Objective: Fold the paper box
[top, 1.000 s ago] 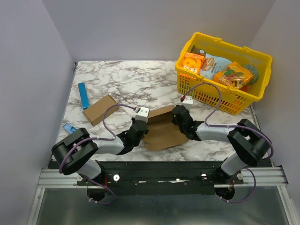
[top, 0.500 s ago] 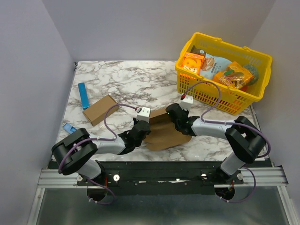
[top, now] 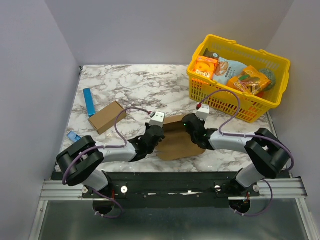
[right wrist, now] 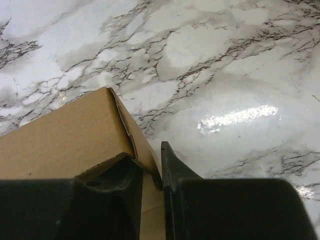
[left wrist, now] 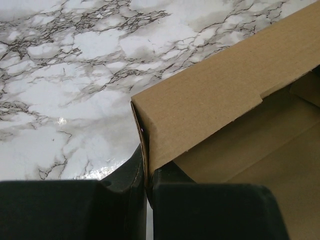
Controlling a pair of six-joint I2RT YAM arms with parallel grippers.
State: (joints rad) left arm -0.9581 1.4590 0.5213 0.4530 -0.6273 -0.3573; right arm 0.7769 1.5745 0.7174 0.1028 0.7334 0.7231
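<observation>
The paper box (top: 175, 142), plain brown cardboard and partly folded up, lies on the marble table between my two arms. My left gripper (top: 159, 136) is shut on its left wall; in the left wrist view the cardboard edge (left wrist: 145, 150) is pinched between the fingers, with the box's inside to the right. My right gripper (top: 189, 129) is shut on the box's right wall; in the right wrist view the folded corner (right wrist: 127, 132) stands between the fingers.
Another small brown carton (top: 106, 116) lies at the left. A blue strip (top: 89, 101) and a small blue piece (top: 74, 136) lie near the left edge. A yellow basket (top: 272, 102) with orange snack boxes stands at the back right.
Both grippers have moved slightly to the right in the top view. The partly folded box looks about as wide and as upright as before.
</observation>
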